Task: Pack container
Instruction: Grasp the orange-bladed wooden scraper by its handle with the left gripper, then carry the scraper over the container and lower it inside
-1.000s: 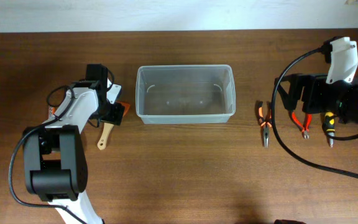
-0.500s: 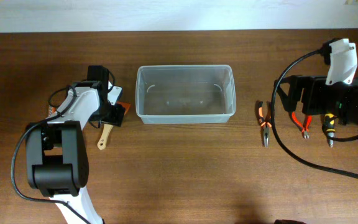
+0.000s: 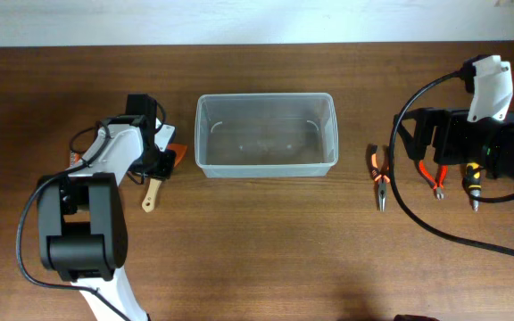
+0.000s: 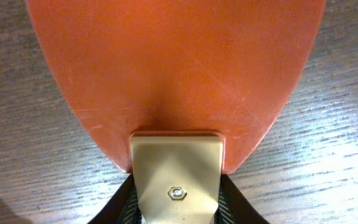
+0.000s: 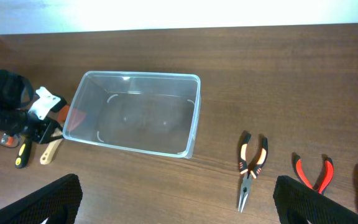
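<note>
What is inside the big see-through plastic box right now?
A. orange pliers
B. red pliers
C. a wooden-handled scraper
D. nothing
D: the clear plastic rectangular container shows only its own bare bottom. The orange-handled pliers and the red-handled pliers lie on the brown wooden table outside it, and the orange-bladed scraper with a wooden handle is held in the left gripper.

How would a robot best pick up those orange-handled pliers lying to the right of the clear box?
Probably from straight above, closing across both handles of the pliers just behind the pivot. They lie flat on the table with bare wood on either side, so the jaws can straddle the handles where they run close together. The thin nose would likely slip or tip.
</note>
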